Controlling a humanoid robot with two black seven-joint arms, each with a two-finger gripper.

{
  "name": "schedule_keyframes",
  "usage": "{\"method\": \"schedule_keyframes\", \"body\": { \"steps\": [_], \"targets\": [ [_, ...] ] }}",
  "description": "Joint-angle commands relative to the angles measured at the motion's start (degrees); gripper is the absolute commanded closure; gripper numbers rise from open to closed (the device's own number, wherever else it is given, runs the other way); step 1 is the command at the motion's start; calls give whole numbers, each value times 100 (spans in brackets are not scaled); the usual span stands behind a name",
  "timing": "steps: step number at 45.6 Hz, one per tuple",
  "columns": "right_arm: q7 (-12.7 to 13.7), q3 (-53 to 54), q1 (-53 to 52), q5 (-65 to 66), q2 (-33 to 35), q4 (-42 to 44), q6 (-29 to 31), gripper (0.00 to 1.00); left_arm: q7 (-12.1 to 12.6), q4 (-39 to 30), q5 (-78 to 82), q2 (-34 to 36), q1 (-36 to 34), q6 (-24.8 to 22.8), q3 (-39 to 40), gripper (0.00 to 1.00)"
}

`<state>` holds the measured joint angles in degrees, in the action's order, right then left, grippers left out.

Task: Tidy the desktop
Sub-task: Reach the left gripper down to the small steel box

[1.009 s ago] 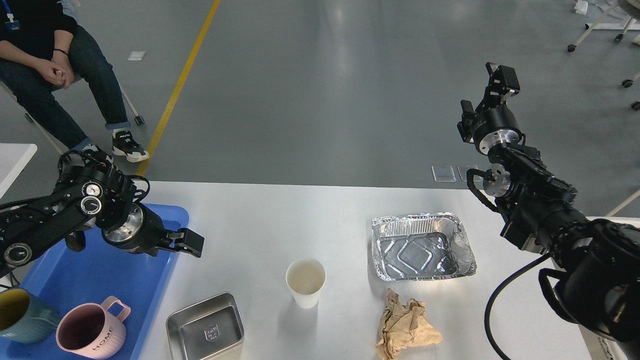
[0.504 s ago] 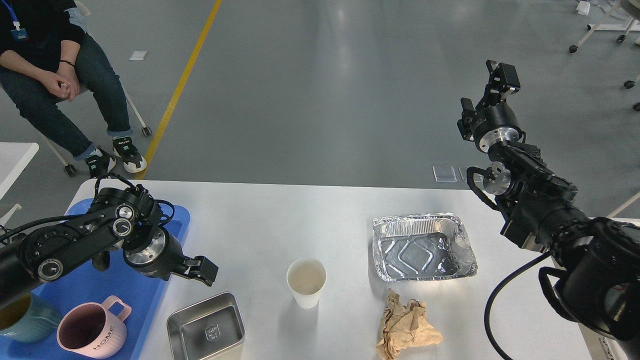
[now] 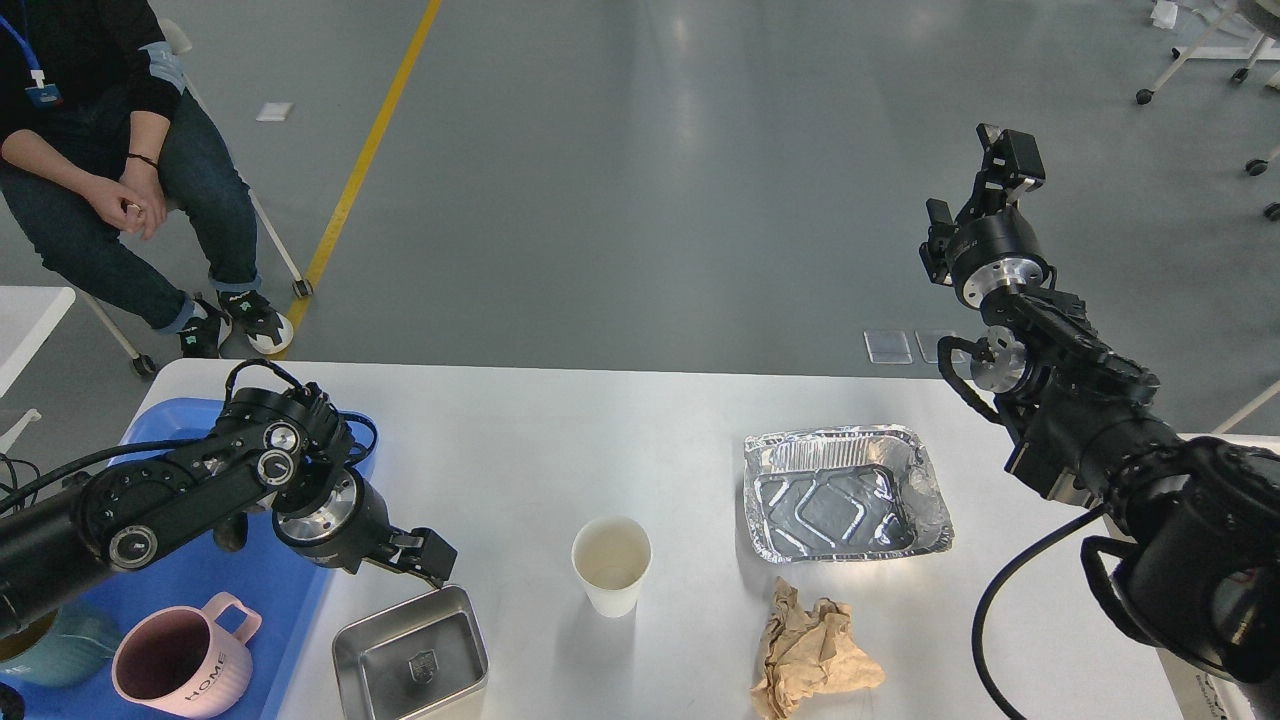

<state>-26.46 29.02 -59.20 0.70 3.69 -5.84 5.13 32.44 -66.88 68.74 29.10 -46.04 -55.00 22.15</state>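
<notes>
The white tabletop fills the lower view, its far edge crossing the middle. Near its left edge, the left gripper hangs just above the far rim of a small steel tray; whether its fingers are apart or together I cannot tell. A blue tray at the left edge holds a pink mug. A paper cup stands mid-table, a foil pan lies toward the far edge and crumpled brown paper lies nearer. The right gripper, raised beyond the far right corner, is too dark to judge.
</notes>
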Motion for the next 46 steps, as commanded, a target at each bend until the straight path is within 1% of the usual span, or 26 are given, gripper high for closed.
{"method": "schedule_keyframes", "body": {
  "steps": [1, 6, 15, 40, 43, 46],
  "targets": [
    [0, -2, -4, 0, 0, 4, -4, 0, 8, 0, -1, -1, 25, 0, 0, 1],
    [0, -2, -13, 0, 0, 4, -4, 0, 78, 0, -1, -1, 52, 0, -9, 1],
    [0, -2, -13, 0, 0, 4, -4, 0, 104, 0, -1, -1, 78, 0, -9, 1],
    [0, -2, 31, 0, 9, 4, -4, 0, 122, 17, -1, -54, 210, 0, -9, 2],
    [0, -2, 40, 0, 9, 4, -4, 0, 122, 17, 8, -62, 219, 0, -9, 4],
    [0, -2, 40, 0, 9, 4, -4, 0, 122, 26, 8, -71, 219, 0, -9, 11]
  ]
}}
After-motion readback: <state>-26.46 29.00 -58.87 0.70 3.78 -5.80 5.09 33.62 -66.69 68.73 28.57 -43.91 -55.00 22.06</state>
